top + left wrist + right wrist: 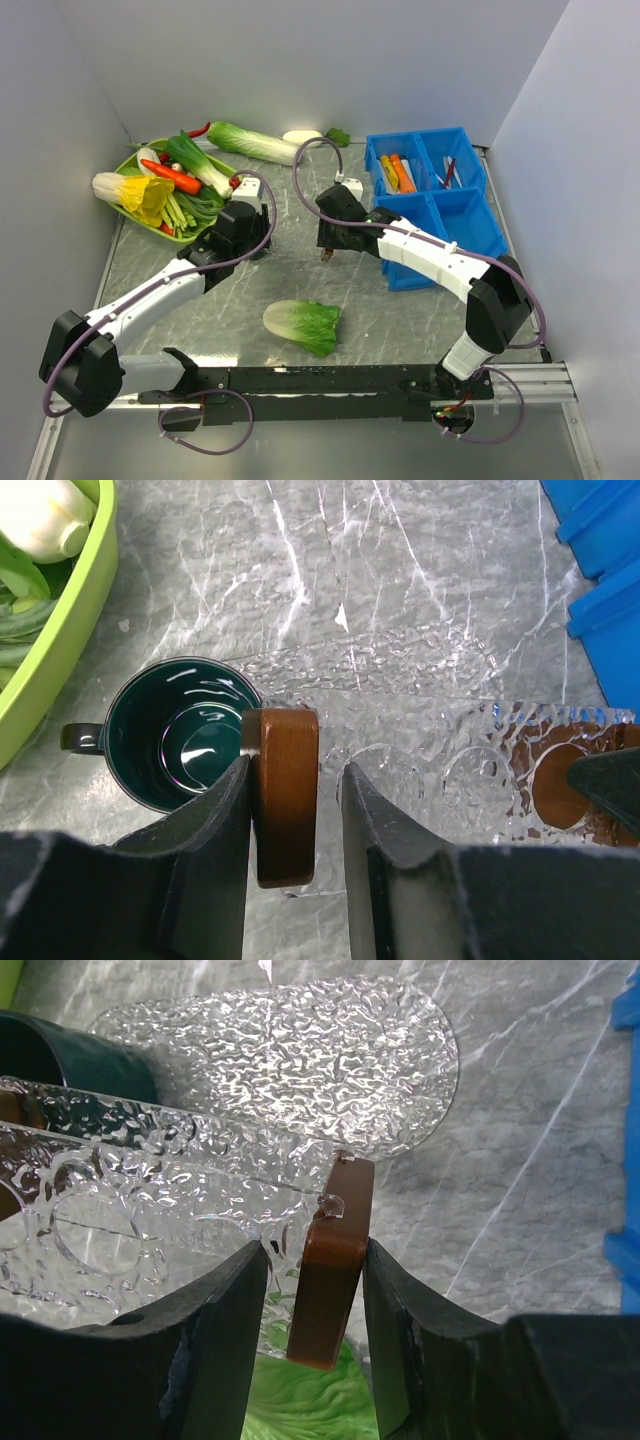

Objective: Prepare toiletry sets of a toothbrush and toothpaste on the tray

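Progress toward finished sets: none visible. No brush and no tube lies on the tray, a clear dimpled piece whose visible surface is bare in both wrist views.

Location of task items: the toothpaste tubes, one yellow and one orange, lie side by side in the far left compartment of the blue bin. The toothbrushes lie in the far right compartment of the same bin, well apart from the tray.

End effectors: the right gripper is closing around a brown handle at one end of the tray, its pads not yet pressed against it. The left gripper straddles the second brown handle at the opposite end. One finger touches that handle and a narrow gap shows on the other side, so this grip is judged not closed.

Surroundings: a dark green mug stands just beside the tray's edge near the left gripper. A green basket of vegetables sits at the far left. A cabbage lies on the table near the arm bases.

Assessment: the work is at the stage of positioning the tray. Outstanding: settling the tray, then carrying one toothbrush and one tube across for each set; two tubes suggest two sets
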